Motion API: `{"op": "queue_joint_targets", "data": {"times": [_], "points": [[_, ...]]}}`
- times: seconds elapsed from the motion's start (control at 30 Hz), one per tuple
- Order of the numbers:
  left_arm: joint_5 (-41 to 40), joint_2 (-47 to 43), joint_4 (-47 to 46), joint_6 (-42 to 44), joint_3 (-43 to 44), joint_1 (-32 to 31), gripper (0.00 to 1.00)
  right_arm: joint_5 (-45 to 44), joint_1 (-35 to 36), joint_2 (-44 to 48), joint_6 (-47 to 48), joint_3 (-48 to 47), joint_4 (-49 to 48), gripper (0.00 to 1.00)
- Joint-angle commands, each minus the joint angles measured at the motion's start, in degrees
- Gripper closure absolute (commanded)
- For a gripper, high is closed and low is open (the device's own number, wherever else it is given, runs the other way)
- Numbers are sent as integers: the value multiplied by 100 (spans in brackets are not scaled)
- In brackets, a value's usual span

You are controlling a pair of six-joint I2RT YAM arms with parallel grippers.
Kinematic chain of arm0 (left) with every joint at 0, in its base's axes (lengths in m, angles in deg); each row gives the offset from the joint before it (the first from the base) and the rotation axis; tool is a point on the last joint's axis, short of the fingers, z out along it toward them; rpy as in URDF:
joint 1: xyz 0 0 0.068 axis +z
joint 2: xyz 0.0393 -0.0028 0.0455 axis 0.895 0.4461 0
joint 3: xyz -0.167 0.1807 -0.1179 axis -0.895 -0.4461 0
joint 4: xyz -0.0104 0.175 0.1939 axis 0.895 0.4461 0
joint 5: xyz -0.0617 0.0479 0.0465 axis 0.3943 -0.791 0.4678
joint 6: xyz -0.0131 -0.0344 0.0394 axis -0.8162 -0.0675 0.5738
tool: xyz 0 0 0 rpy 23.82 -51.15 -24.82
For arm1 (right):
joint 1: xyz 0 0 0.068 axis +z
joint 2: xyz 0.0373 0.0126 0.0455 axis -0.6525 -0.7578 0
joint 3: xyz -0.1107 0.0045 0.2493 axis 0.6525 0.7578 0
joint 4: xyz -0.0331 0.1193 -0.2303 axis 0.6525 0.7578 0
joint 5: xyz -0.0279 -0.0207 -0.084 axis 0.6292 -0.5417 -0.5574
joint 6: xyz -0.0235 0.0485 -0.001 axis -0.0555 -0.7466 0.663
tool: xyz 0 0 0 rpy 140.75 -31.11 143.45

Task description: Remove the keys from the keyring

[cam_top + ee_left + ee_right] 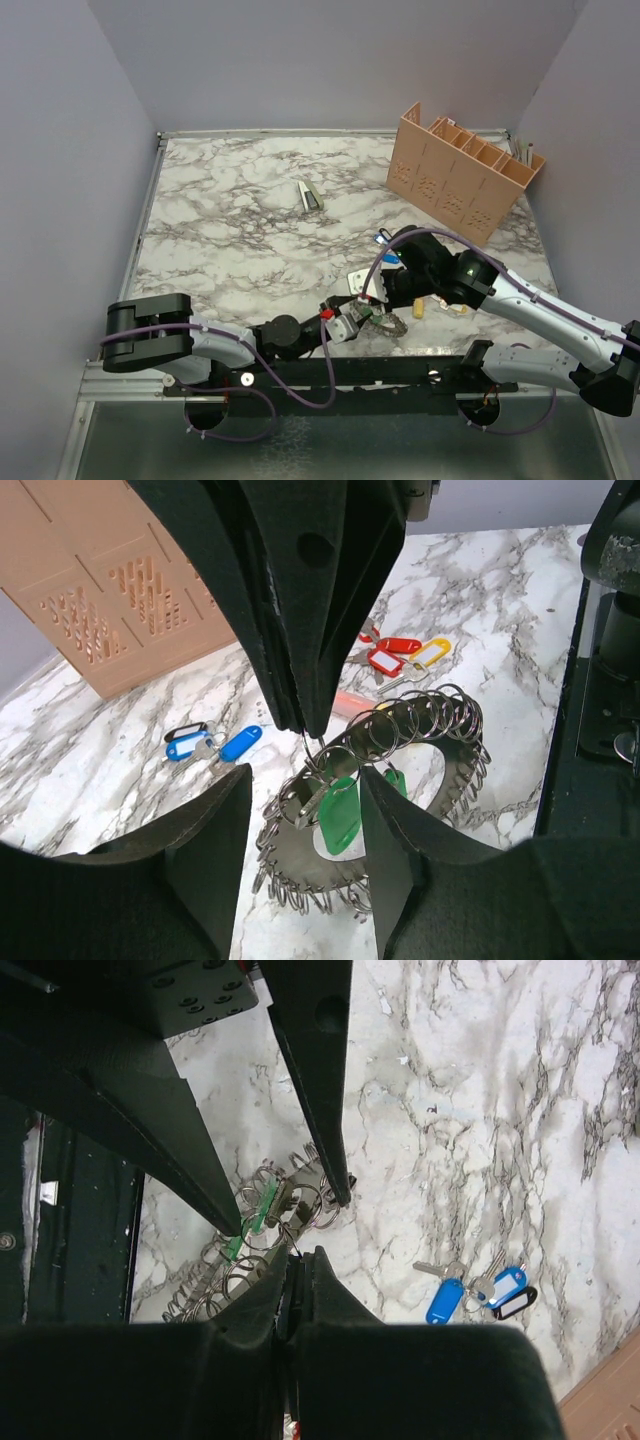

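Held above the marble table (230,230) near its front edge: keyring (430,720), probably stiff, springy, light enough to skid; best pinned by its band. Right gripper (308,725) clenched on 1 of its loops; left gripper (305,780) spread around green key (340,815), best taken by its plastic head.

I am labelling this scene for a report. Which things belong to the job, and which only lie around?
Job: keyring, green key, blue keys.
Lying about: red and yellow tagged keys, peach rack.
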Motion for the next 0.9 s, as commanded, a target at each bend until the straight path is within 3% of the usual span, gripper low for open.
{"op": "queue_joint_targets", "data": {"times": [0.0,0.33,0.53,0.87], "points": [[-135,154,-213,73,127,-74,52,119,-6,15,-274,-116,-236,99],[-291,409,-352,65,237,-204,53,134,-6,32,-456,-70,-323,99],[-712,465,-445,-2,200,-210,76,153,-7,90,-684,27,-463,100],[-1114,613,-888,-228,-93,-213,97,-131,-6,621,-1618,641,-1380,100]]}}
